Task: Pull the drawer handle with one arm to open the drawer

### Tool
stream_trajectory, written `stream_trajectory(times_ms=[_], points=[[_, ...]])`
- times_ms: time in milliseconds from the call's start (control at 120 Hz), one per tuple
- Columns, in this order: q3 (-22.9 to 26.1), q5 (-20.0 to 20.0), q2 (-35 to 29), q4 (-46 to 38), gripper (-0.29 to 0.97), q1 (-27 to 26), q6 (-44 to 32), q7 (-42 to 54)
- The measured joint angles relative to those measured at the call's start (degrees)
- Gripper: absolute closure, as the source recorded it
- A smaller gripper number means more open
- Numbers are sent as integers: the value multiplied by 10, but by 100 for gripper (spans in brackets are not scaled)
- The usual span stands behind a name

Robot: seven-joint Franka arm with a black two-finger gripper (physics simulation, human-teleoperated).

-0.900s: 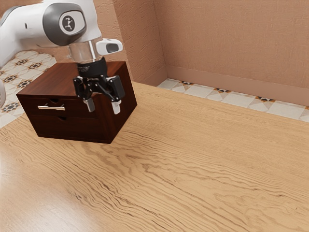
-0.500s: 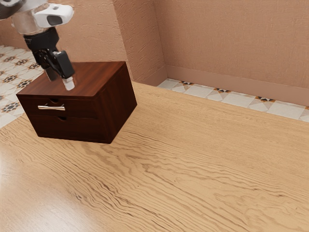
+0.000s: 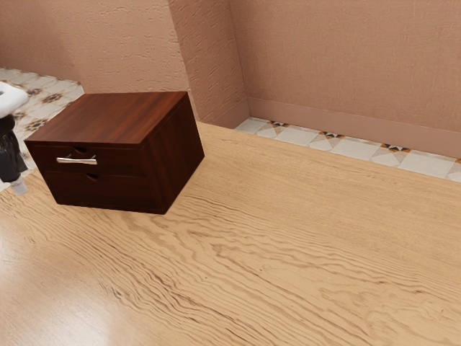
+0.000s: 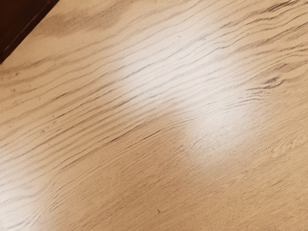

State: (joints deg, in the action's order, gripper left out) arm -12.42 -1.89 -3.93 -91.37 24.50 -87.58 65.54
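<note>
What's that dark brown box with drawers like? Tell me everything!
The drawer box is dark reddish-brown wood, standing flat on the pale wooden table. Its front has two drawers, both looking shut. The top drawer carries a silver bar handle; the lower drawer has just a small notch. Only the table touches it.

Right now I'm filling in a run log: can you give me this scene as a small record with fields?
surface: wooden table
cabinet: dark wooden drawer cabinet, on the table at the exterior view's left
upper drawer: front flush with the cabinet, not yet pulled out
handle: silver bar on the upper drawer front, nothing touching it
end effector: at the exterior view's left edge, low by the table, apart from the handle
task state: drawer not opened
</note>
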Motion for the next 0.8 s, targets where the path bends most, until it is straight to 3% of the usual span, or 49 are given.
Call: stream_trajectory(times_ms=[267, 458, 800], points=[[1, 19, -2, -10, 0, -52, -84, 152], [-29, 33, 7, -13, 0, -27, -109, 228], [-33, 53, 48, -10, 0, 21, -139, 328]])
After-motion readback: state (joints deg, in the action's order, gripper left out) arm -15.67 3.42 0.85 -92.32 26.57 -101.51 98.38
